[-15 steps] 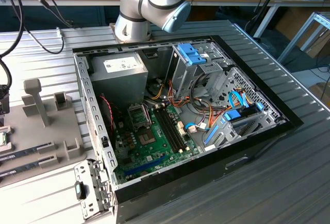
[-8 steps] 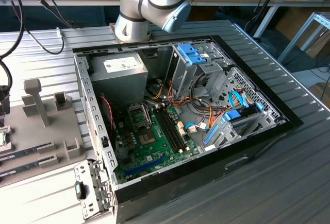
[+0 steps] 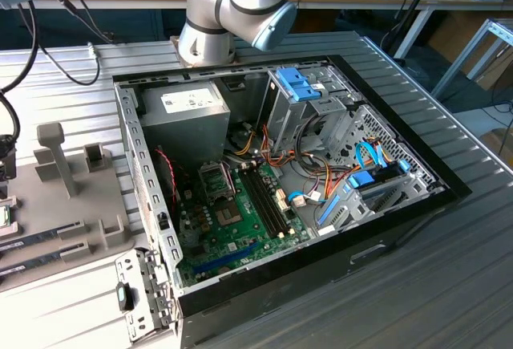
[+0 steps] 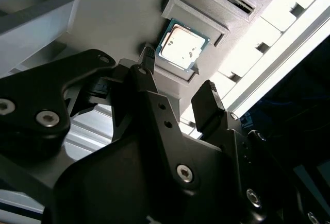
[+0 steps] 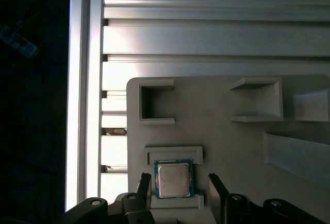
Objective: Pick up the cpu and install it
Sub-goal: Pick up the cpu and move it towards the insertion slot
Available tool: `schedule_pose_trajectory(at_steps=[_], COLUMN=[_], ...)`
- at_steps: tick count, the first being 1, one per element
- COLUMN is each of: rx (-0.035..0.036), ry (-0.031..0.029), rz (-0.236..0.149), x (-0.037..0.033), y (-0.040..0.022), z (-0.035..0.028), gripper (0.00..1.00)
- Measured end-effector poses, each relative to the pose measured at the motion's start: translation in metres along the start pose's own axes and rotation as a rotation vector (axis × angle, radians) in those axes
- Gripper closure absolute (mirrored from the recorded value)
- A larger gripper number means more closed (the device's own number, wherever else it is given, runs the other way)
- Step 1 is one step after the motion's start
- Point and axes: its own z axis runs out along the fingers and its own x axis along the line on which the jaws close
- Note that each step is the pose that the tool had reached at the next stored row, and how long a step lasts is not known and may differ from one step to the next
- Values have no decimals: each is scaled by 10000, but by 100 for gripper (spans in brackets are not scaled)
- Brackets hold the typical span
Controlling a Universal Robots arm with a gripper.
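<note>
The gripper (image 5: 178, 183) stands part open with nothing in its grasp. In the first wrist view its two black fingers (image 5: 216, 190) sit one to each side of the cpu (image 5: 174, 178), with a gap left on both sides. The cpu lies flat between them, metal top up with its green rim showing all round, seated in a shallow raised frame on the grey tray (image 5: 221, 141). I cannot tell whether the fingertips are level with the chip or above it.

The second wrist view looks along the gripper (image 4: 178, 74) from behind its black linkage and screws. From there the cpu (image 4: 182, 45) shows just past the tips, bright under the light and in line with the gap. One finger (image 4: 206, 100) stands off to one side of the frame, and the other is close by the frame's corner.

Further out from the gripper, the first wrist view shows two square open-sided pockets (image 5: 154, 103) moulded into the tray. Beyond them is the slatted aluminium table (image 5: 206, 38) the tray rests on.

The exterior view takes in the rest of the room. The arm (image 3: 240, 0) rises from its base at the back. An open computer case (image 3: 385, 229) lies on the ribbed table, with the green motherboard (image 3: 232, 221) inside it.
</note>
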Motion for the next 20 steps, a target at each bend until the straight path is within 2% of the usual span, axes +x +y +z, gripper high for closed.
schedule_pose_trajectory(at_steps=[20], rx=[0], ry=[1], rz=[-16], x=[1], y=[-2], z=[43], gripper=[44])
